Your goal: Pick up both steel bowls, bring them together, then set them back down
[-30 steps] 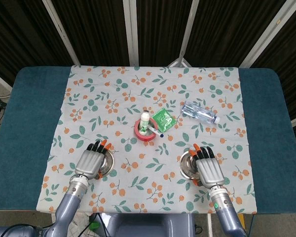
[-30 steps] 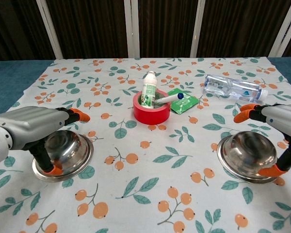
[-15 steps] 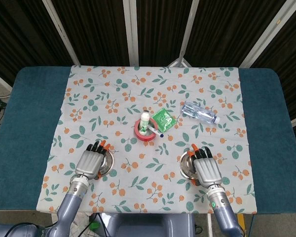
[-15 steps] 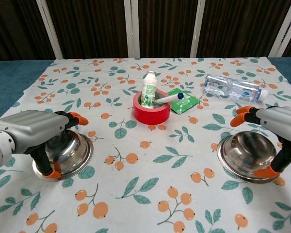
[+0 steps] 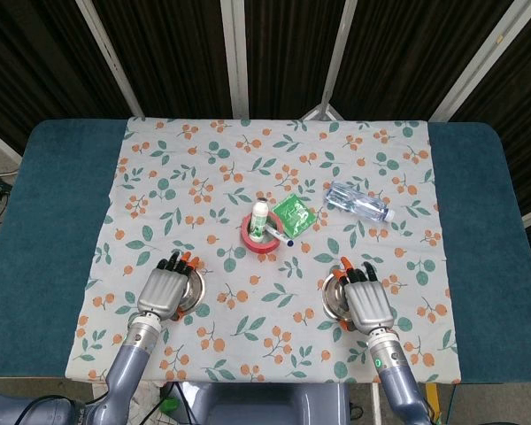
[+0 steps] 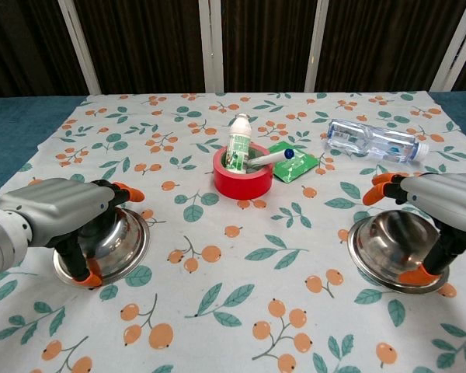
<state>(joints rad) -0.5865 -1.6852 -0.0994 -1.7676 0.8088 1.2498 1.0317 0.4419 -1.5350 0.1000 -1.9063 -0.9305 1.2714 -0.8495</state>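
Note:
Two steel bowls sit on the floral cloth. The left bowl (image 5: 193, 293) (image 6: 118, 241) lies under my left hand (image 5: 164, 291) (image 6: 56, 211), which arches over it with the thumb at the near rim and the fingertips (image 6: 130, 191) above the far rim. Over the right bowl (image 5: 334, 299) (image 6: 390, 242) my right hand (image 5: 365, 303) (image 6: 444, 203) curves the same way, thumb at the near rim, fingertips (image 6: 378, 180) raised over the far edge. Both bowls rest flat on the cloth, and both hands hide much of them in the head view.
A red tape roll (image 6: 242, 181) holding a small white bottle (image 6: 238, 144) and a marker stands mid-table. A green packet (image 6: 294, 163) lies just right of it and a clear water bottle (image 6: 370, 141) at the back right. Teal table edges (image 5: 487, 212) flank the cloth.
Both hands have settled lower and further over their bowls, the right hand sliding left. The bowls have not moved.

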